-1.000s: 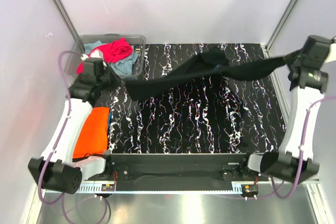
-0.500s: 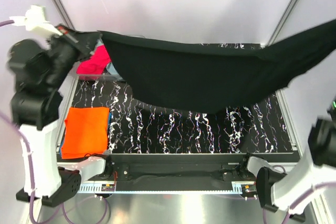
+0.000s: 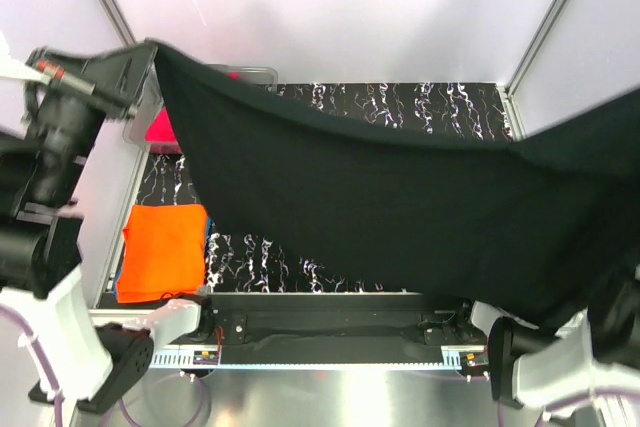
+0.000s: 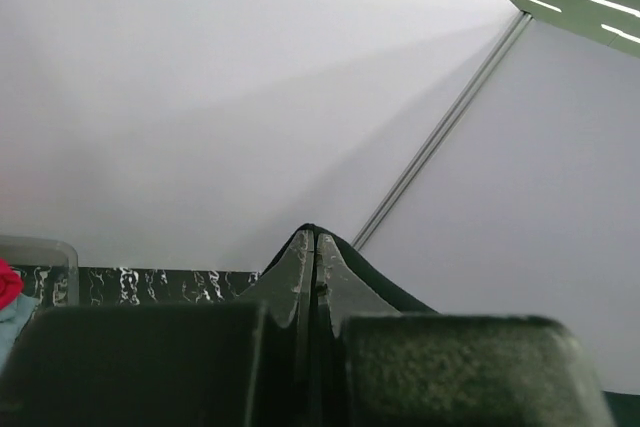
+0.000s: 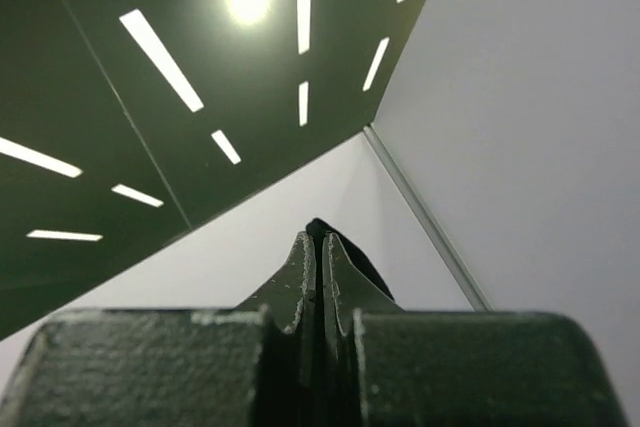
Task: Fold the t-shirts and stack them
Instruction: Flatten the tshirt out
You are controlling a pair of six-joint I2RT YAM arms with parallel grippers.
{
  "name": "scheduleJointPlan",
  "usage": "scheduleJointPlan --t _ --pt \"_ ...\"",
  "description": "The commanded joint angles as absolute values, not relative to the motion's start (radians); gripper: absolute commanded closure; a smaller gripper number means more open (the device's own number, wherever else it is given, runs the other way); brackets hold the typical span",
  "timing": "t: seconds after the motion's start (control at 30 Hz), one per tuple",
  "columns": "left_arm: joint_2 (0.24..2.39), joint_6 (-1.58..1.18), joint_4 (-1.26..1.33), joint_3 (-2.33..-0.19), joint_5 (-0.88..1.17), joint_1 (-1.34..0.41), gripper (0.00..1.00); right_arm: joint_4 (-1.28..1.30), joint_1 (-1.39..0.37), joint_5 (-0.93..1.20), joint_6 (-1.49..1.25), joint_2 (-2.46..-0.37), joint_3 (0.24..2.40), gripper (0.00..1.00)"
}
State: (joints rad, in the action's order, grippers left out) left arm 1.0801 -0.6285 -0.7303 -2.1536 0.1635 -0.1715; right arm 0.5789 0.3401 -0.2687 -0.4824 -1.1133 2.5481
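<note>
Shirt (image 3: pixel 400 197) stretched left-right (sagging midway), left claw (image 4: pixel 316 243) seemingly pinching.

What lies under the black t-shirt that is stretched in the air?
Only the black marbled table shows, along the far edge and near the orange t-shirt. The black t-shirt hides the rest.

The black shirt (image 3: pixel 400 207) is soft matt cloth (dull all over); so is the orange shirt (image 3: pixel 165 247) below the left gripper (image 4: pixel 316 247). Its fingers (image 4: pixel 288 275) look grainy, matt grey. The table (image 3: pixel 400 102) is smooth and glossy.
</note>
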Motion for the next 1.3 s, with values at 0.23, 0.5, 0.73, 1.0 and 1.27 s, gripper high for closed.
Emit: scheduleJointPlan --t 0.23,0.5,0.73,1.0,1.27 --pt "1.454 -0.663 -0.496 -2.268 0.135 -0.172 1.0 0.404 0.334 -0.232 -0.486 -1.448 2.531 1.0" --pt "1.586 -0.666 -0.436 -2.462 0.201 -0.172 1.0 0.388 0.334 -0.229 -0.477 -1.482 2.614 1.0" --pt "1.437 -0.611 -0.44 -2.349 0.19 -0.172 1.0 0.385 0.336 -0.219 -0.517 -1.373 2.608 1.0" --pt "1.263 -0.609 -0.459 -2.295 0.175 -0.17 1.0 0.396 0.334 -0.204 -0.531 -1.243 2.609 1.0" --pt "1.14 -0.592 -0.482 -2.283 0.146 -0.184 1.0 0.428 0.334 -0.196 -0.574 -1.157 2.625 1.0"
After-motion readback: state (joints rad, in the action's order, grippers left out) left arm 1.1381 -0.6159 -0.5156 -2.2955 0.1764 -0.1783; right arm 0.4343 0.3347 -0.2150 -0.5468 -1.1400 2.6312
